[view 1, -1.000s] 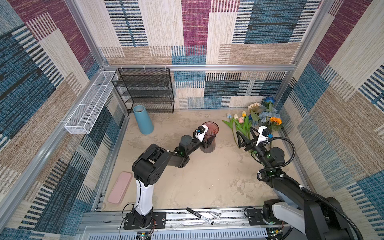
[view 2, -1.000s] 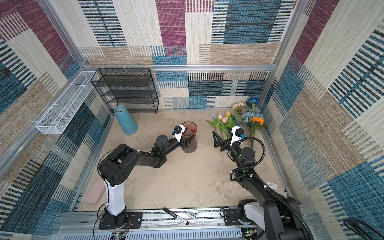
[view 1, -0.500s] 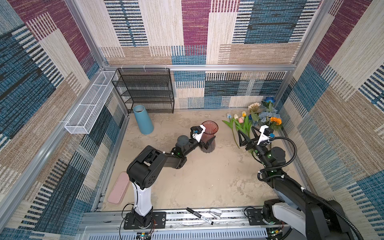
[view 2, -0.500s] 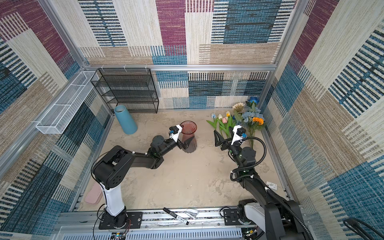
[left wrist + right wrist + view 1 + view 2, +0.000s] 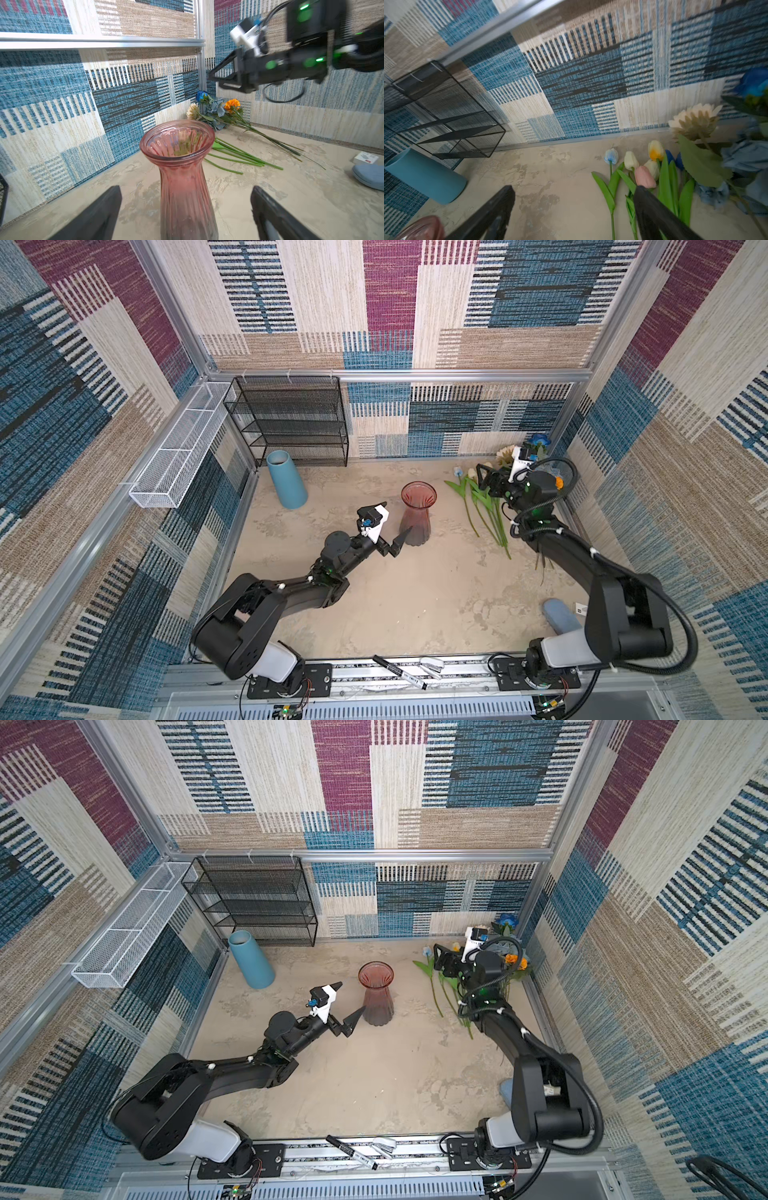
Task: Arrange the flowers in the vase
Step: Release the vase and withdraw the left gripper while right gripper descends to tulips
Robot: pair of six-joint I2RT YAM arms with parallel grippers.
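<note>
- The left gripper (image 5: 394,519) is spread wide and holds nothing.
- The pink glass vase (image 5: 417,514) stands upright just ahead of the left gripper. In the left wrist view it lines up with the gap between the jaws, and bare floor shows on either side of it.
- The right gripper (image 5: 574,188) has its jaws apart, with bare floor and a few tulips in view between them. It grips nothing.
- The tulips (image 5: 643,166) lie flat on the floor under and just ahead of one jaw of the right gripper. The pink head sits at that jaw's tip; whether they touch cannot be told.
- Farther out on that same side lie the cream sunflower (image 5: 693,122), the dusty-blue rose bunch (image 5: 745,155) and the deep-blue rose (image 5: 753,83), close to the wall.
- The orange bloom (image 5: 232,103) lies below the right arm, beside the blue bunch.
- Well ahead of the right gripper stand a blue cylinder (image 5: 425,176) and a black mesh shelf (image 5: 446,108).
</note>
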